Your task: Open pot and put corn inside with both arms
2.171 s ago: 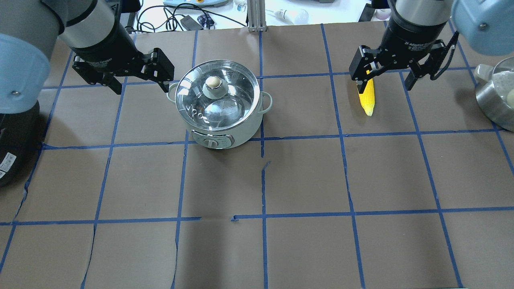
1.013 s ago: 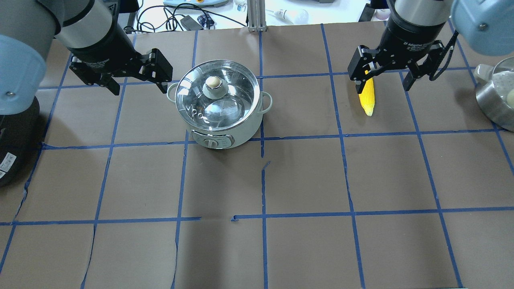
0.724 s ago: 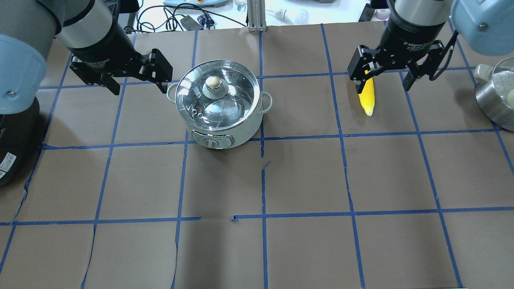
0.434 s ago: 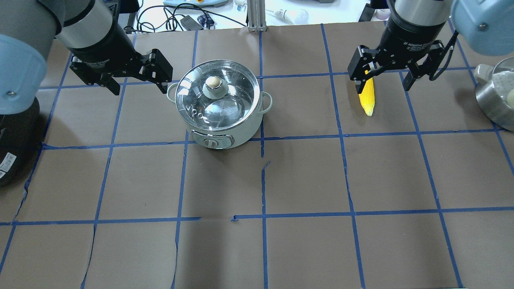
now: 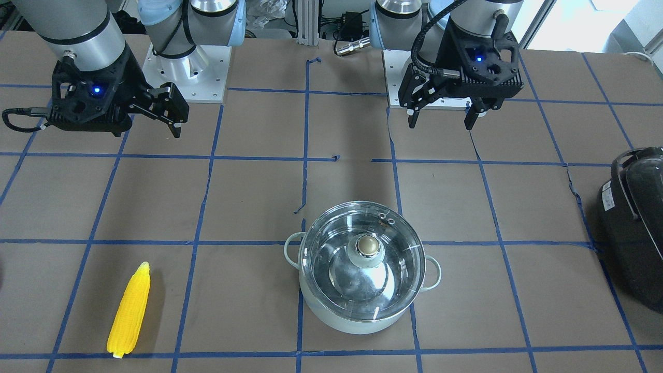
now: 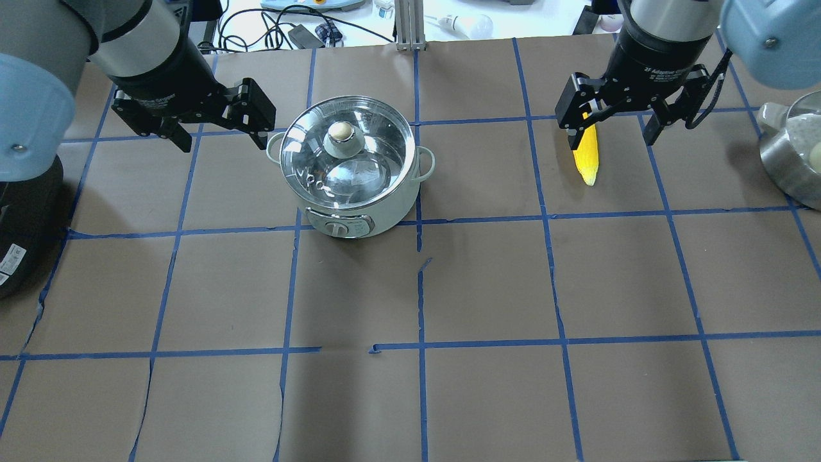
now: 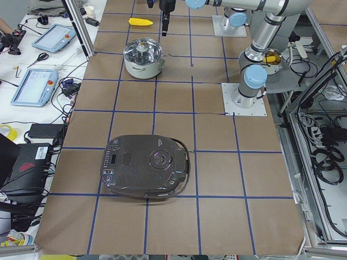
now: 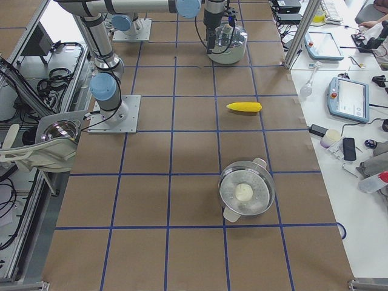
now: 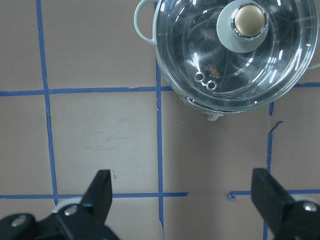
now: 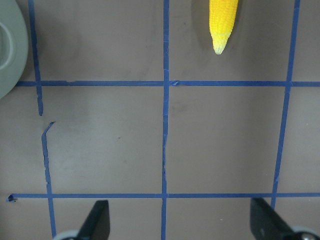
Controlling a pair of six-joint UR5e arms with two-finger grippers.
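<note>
I'm looking at a robotics lab: the table (image 7: 162,227) wears brown paper gridded with blue tape (image 6: 422,346), teach pendants (image 7: 33,86) lie beside it, cables (image 7: 325,157) trail along its other side.

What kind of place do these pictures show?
Most likely a robotics lab, not a kitchen: a table taped into a blue grid, teach pendants on a side bench, and loose cables.
</note>
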